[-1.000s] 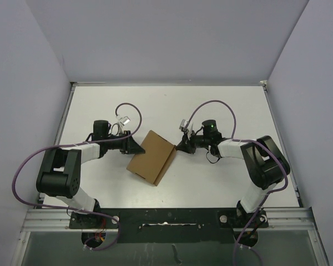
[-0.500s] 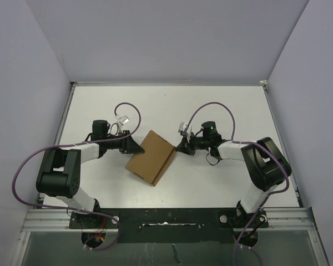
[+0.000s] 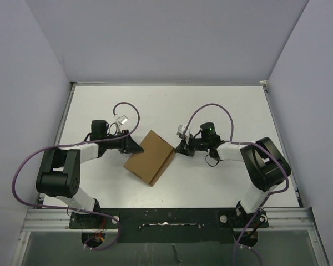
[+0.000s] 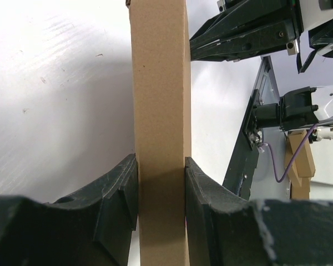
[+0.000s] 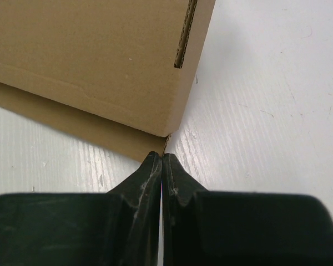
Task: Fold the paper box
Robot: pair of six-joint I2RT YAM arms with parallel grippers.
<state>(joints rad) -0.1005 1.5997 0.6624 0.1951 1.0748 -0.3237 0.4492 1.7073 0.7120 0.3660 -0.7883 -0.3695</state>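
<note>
Paper box: brown and slim, lying mid-bench, between the two arms.
Left jaws: clamped on the box's left edge; only the left wrist view shows the pads pressing both of its faces.
Right jaws: closed on the thin flap edge at the box's right corner; only the right wrist view shows a slit there.

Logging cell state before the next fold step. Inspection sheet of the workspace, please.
Surface: white table, faint scuffs.
Job's things: paper box, brown, slim, between the two arms.
Clutter: nothing seen.
Grippers: left gripper clamped on the box's left side; right gripper shut on the thin flap edge at the box's right corner.
Cables: purple cables looped above both wrists, off the box.
Surroundings: plain walls on three sides.
</note>
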